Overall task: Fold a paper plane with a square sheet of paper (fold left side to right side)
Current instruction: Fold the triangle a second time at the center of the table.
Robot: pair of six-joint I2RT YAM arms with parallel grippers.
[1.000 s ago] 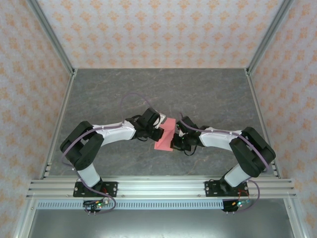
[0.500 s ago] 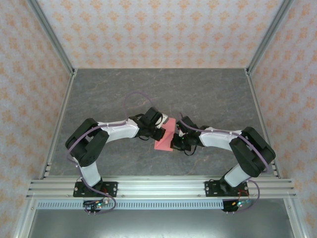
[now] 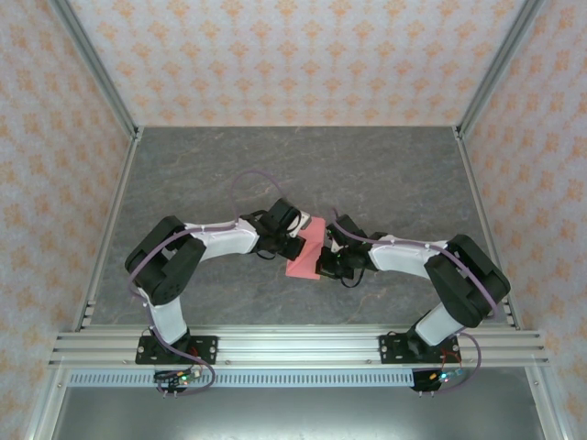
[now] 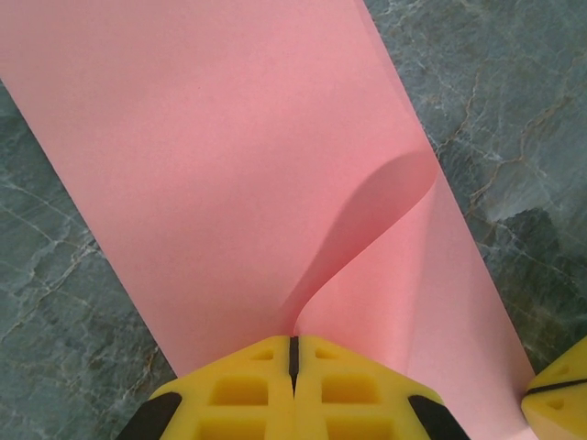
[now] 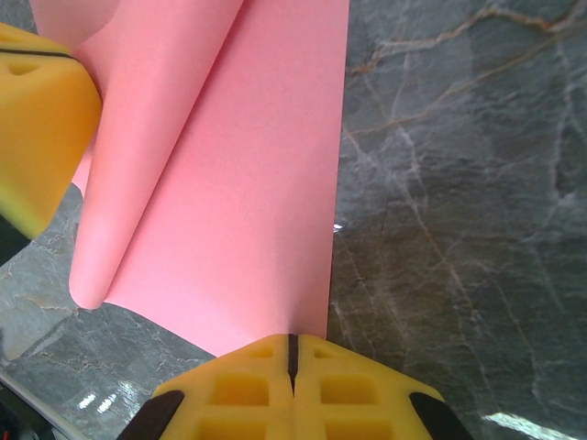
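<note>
The square sheet of paper (image 3: 306,247) is pink-red and lies bent over itself between the two arms at mid-table. In the left wrist view the sheet (image 4: 229,137) curls up from the table into my left gripper (image 4: 293,353), whose yellow jaws are shut on its lifted edge. In the right wrist view the sheet (image 5: 248,183) runs flat away from my right gripper (image 5: 292,346), which is shut on its near corner edge. A rolled, uncreased bend shows at the sheet's left. From above, the left gripper (image 3: 295,242) and right gripper (image 3: 324,261) sit on opposite sides of the paper.
The grey marble-pattern table (image 3: 385,174) is walled by patterned panels. An aluminium rail (image 3: 293,346) crosses the near edge where both arm bases stand. The other gripper's yellow finger shows at the frame edge in each wrist view: the right one (image 4: 559,394), the left one (image 5: 41,119).
The left arm's elbow and upper links have shifted slightly right toward the centre. The paper and the right arm stay almost still.
</note>
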